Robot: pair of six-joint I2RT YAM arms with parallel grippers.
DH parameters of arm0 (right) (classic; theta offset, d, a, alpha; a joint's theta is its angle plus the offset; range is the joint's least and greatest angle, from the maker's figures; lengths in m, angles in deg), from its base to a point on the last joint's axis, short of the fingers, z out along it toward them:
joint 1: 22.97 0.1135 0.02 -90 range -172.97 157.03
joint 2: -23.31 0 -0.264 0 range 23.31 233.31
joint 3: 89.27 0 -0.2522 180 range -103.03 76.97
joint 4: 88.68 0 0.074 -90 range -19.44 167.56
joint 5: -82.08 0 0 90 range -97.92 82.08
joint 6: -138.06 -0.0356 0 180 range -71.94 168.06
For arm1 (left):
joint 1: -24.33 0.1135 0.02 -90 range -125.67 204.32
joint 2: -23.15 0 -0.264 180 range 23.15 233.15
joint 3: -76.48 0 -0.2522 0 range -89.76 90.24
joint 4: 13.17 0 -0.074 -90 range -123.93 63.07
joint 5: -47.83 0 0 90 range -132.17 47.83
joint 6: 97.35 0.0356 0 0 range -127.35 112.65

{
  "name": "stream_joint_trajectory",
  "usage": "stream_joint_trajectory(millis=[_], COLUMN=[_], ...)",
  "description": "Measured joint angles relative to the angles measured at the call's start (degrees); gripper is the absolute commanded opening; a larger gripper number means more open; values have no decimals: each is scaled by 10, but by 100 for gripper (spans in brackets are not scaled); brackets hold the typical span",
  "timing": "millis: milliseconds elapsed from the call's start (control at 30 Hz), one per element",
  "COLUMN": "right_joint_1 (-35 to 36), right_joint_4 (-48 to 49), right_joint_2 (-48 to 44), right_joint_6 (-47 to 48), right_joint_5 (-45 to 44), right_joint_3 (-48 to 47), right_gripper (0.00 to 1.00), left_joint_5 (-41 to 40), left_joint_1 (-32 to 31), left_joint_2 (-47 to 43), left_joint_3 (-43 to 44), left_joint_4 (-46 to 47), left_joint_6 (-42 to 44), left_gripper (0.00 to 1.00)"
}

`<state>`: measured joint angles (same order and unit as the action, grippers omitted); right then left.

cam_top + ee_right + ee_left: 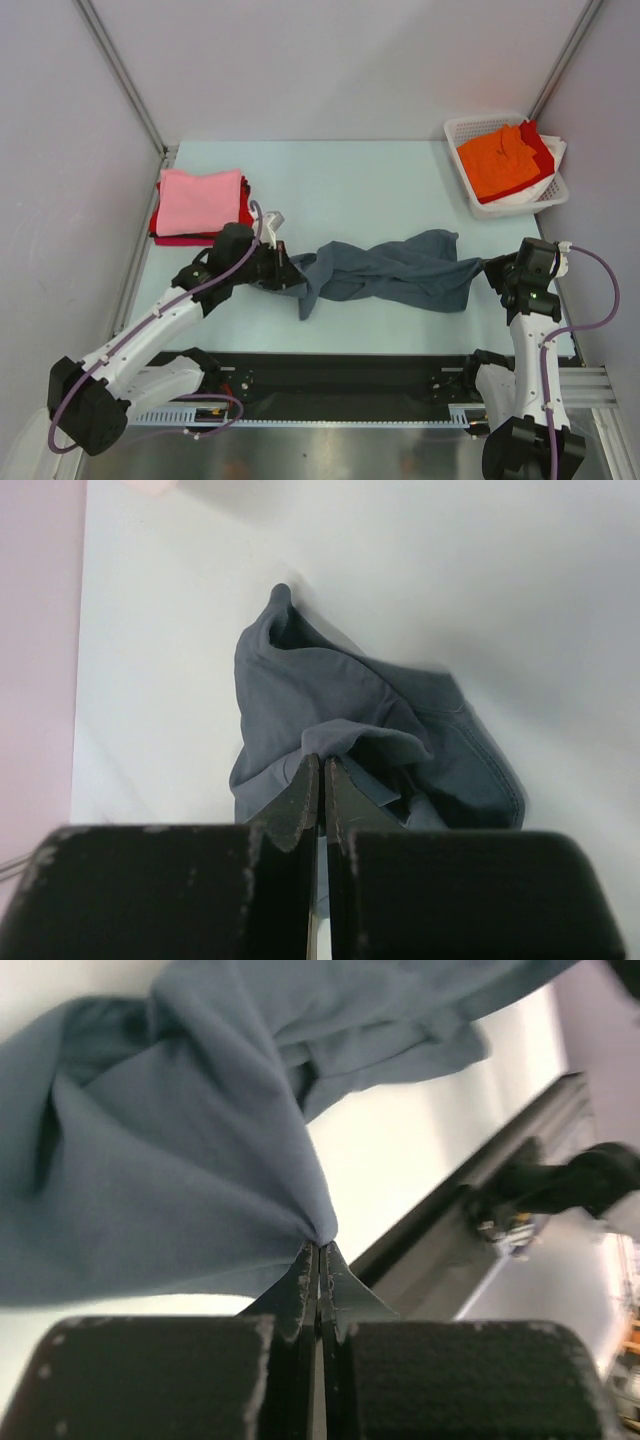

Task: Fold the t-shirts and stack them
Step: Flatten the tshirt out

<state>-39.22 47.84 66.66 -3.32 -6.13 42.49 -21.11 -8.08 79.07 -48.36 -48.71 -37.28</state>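
A slate blue-grey t-shirt (385, 270) hangs bunched and stretched between my two grippers over the middle of the table. My left gripper (290, 275) is shut on its left end; in the left wrist view the cloth (180, 1130) gathers into the closed left gripper (320, 1247). My right gripper (490, 266) is shut on its right end; in the right wrist view a fold of the shirt (330, 710) sits in the closed right gripper (321, 762). A folded pink t-shirt (200, 200) tops a stack of red and magenta ones at the far left.
A white lattice basket (480, 205) at the far right holds orange (497, 160), red and white tees. A black rail (350, 375) runs along the table's near edge. Grey walls stand on both sides.
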Motion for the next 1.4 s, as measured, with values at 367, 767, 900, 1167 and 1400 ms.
stream_joint_trajectory(millis=[367, 767, 900, 1167, 1400], right_joint_1=[1, 16, 25, 45, 60], right_joint_4=[0, 6, 15, 30, 48], right_joint_2=[18, 40, 49, 69, 70], right_joint_6=[-2, -5, -7, -11, -11], right_joint_5=[1, 0, 0, 0, -4], right_joint_3=[0, 0, 0, 0, 0], right_gripper=[0, 0, 0, 0, 0], left_joint_5=[70, -200, -238, -254, -247], left_joint_1=[284, 133, 91, 65, 64], left_joint_2=[81, -46, -69, -61, -8], left_joint_3=[-92, -101, -124, -213, -230], left_joint_4=[198, 94, 81, 68, 121], left_joint_6=[-107, -56, -58, -77, -91], left_gripper=[71, 79, 73, 71, 62])
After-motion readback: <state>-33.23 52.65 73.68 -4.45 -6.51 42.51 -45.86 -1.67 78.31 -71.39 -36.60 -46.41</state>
